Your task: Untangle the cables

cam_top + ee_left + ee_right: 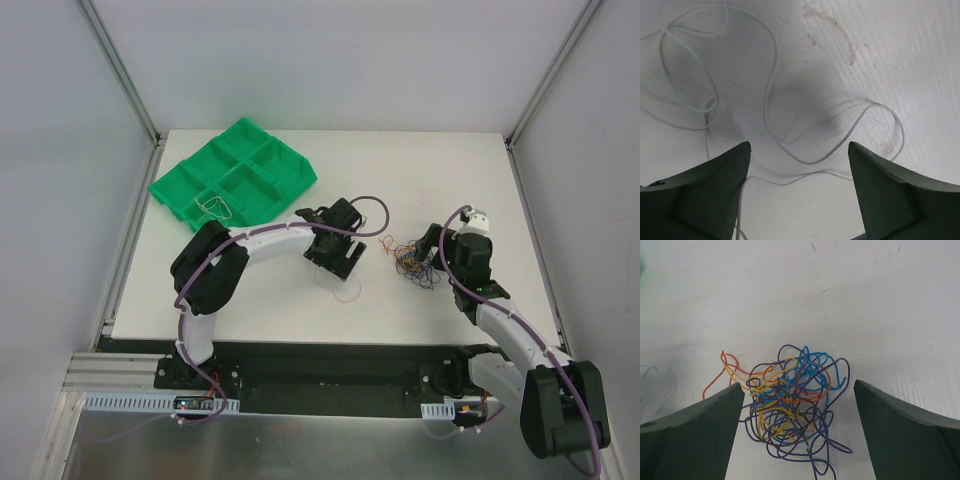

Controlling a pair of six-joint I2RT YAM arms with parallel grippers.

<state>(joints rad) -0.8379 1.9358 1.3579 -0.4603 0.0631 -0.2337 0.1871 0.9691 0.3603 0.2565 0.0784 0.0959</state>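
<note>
A tangle of coloured cables (412, 262), purple, blue, yellow, orange and brown, lies on the white table right of centre. In the right wrist view the tangle (790, 400) sits between and just beyond my open right gripper (796, 390), which holds nothing. A thin white cable (775, 120) lies in loose loops on the table under my left gripper (799, 150), which is open and empty above it. In the top view the left gripper (335, 262) hovers at the table's middle, with the white cable (347, 292) faint below it. The right gripper (432, 252) is beside the tangle.
A green compartment tray (235, 175) sits at the back left, with a white wire (213, 208) in one near compartment. The white table (440, 170) extends behind both arms. Grey walls enclose the sides.
</note>
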